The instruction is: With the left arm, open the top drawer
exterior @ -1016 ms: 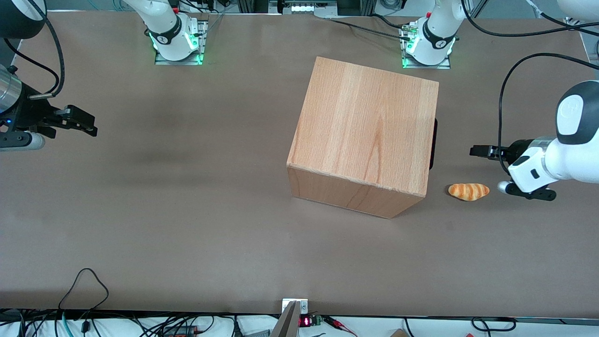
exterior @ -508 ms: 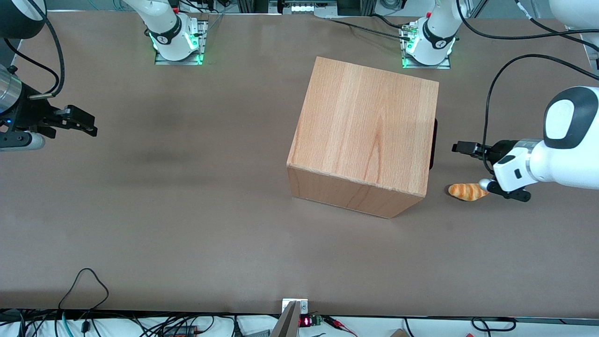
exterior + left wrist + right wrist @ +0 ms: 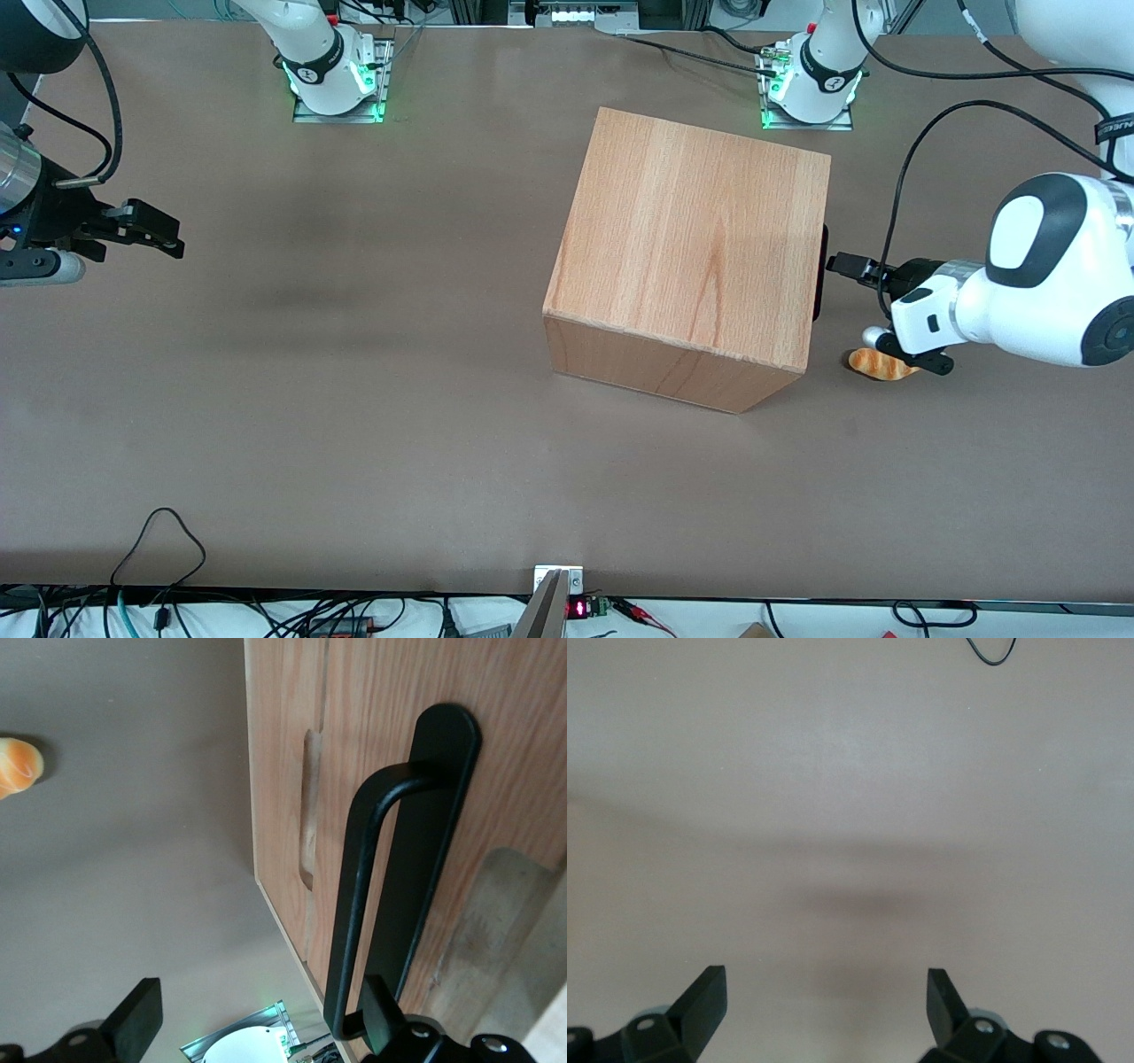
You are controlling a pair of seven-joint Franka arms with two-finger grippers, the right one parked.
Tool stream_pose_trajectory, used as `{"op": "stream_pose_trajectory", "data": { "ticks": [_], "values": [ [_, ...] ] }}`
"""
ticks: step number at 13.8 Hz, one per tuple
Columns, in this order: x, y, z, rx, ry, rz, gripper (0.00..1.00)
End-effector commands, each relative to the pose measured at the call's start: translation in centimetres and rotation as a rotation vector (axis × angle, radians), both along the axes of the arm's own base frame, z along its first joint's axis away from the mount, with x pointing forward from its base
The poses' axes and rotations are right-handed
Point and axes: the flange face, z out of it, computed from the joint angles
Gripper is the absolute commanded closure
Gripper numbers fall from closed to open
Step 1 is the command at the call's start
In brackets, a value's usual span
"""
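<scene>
Black two-finger gripper (image 3: 257, 1023) of white left arm (image 3: 1036, 301), fingers spread wide, near black bar handle (image 3: 399, 868) right of frame centre. Centre bar between fingers, close, pull straight out of light-wood casing (image 3: 691, 257).

Gripper (image 3: 842, 263): fingers spread wide, just in front of the drawer (image 3: 372, 735) front, little gap left.
Handle (image 3: 390, 868): one finger (image 3: 381, 1014) tip at the bar's end; the other finger (image 3: 137, 1023) hangs over bare table (image 3: 354, 425).
Obstacle: bread roll (image 3: 877, 365) on the table under the left arm (image 3: 1019, 292), near the box (image 3: 691, 257).
</scene>
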Motion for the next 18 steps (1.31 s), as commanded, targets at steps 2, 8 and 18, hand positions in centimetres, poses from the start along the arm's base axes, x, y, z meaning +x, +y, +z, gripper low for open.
{"op": "stream_pose_trajectory", "data": {
  "ticks": [2,8,18],
  "values": [
    [0.1,-1.0,-1.3,-0.049,0.032,-0.026,0.0],
    [0.4,-1.7,-2.5,-0.064,0.041,-0.027,0.0],
    [1.8,-1.9,-4.1,-0.039,-0.024,-0.017,0.0]
  ]
}}
